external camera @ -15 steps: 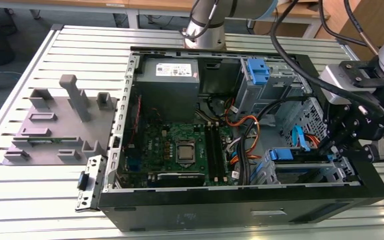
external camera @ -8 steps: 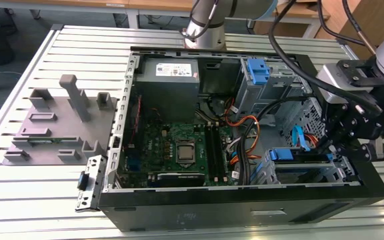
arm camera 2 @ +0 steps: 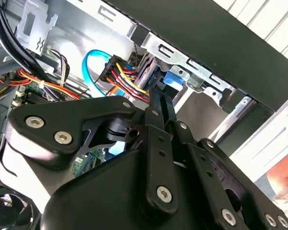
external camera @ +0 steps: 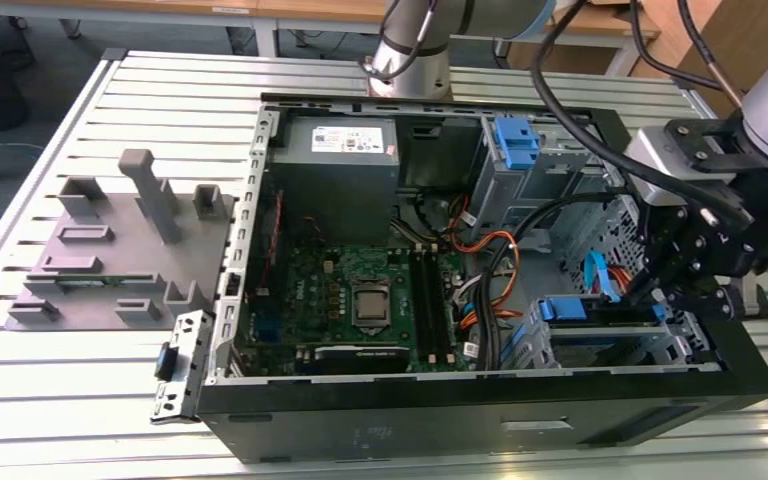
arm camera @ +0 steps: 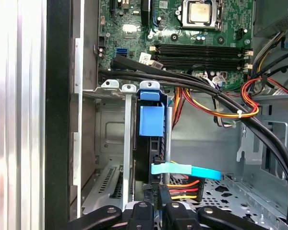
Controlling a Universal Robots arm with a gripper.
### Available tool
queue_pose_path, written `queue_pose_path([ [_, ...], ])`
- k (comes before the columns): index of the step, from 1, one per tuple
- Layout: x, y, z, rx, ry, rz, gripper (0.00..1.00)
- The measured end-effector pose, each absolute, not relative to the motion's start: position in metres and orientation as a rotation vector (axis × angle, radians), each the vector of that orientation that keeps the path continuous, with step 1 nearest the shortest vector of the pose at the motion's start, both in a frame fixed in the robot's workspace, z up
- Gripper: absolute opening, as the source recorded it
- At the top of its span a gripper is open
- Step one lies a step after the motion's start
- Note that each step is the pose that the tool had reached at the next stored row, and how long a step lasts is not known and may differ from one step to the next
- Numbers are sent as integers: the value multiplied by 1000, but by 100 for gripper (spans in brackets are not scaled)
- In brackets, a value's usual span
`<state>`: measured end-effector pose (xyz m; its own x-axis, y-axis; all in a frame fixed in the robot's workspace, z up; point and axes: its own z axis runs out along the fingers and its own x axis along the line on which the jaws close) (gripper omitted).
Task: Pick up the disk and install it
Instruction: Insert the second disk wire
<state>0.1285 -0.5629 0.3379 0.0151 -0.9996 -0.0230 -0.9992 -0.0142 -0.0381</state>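
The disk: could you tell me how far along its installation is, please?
Looks done: the disk, in its blue carrier, already stands on edge inside the drive bay of the open computer case. In hand: the gripper is right at the disk's near edge. Left: whether the disk is fully seated cannot be told.

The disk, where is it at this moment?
The disk sits in the drive cage at the exterior view's lower right corner of the open computer case, right of the motherboard, with the gripper at its edge.
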Motion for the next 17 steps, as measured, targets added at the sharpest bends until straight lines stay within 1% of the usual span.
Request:
queue_pose_path([
  [17,127,-560,334,-2209,2177,-20,16],
])
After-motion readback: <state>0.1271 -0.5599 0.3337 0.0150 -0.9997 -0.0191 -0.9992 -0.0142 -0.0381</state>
